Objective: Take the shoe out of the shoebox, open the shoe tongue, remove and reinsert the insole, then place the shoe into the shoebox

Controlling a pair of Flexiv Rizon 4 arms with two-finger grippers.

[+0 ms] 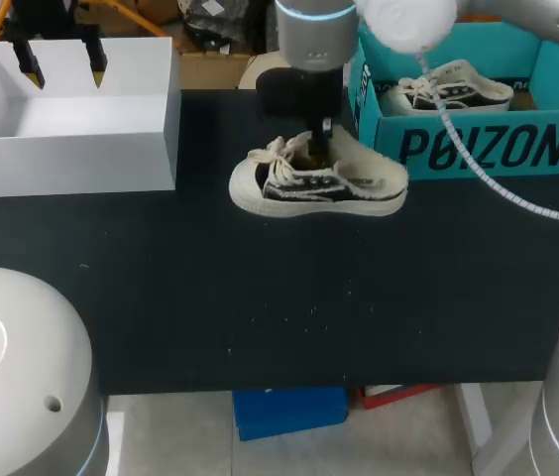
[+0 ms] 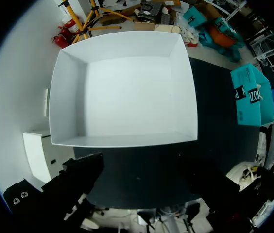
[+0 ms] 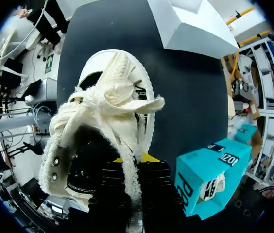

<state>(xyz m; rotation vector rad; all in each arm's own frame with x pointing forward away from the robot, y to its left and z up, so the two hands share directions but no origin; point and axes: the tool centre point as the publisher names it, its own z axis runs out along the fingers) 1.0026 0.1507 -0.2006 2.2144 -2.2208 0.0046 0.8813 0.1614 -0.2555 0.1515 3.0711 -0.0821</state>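
A cream low sneaker [image 1: 319,183] with dark side stripes hangs above the black table, toe to the left. My right gripper [image 1: 319,139] comes down at its far side, shut on the frayed edge of the shoe's opening. In the right wrist view the shoe [image 3: 112,73] points away from the right gripper [image 3: 132,160], its tongue flared up behind the laces. The teal shoebox [image 1: 478,149] stands at the back right with a second sneaker [image 1: 448,87] inside. My left gripper [image 1: 62,64] hangs open above the white box [image 1: 71,149], holding nothing.
The white box [image 2: 122,141] lies empty ahead of the left gripper [image 2: 144,194]. The teal shoebox [image 2: 251,94] is beyond it, and shows beside the right gripper [image 3: 207,174]. The white box's corner [image 3: 190,24] lies past the shoe's toe.
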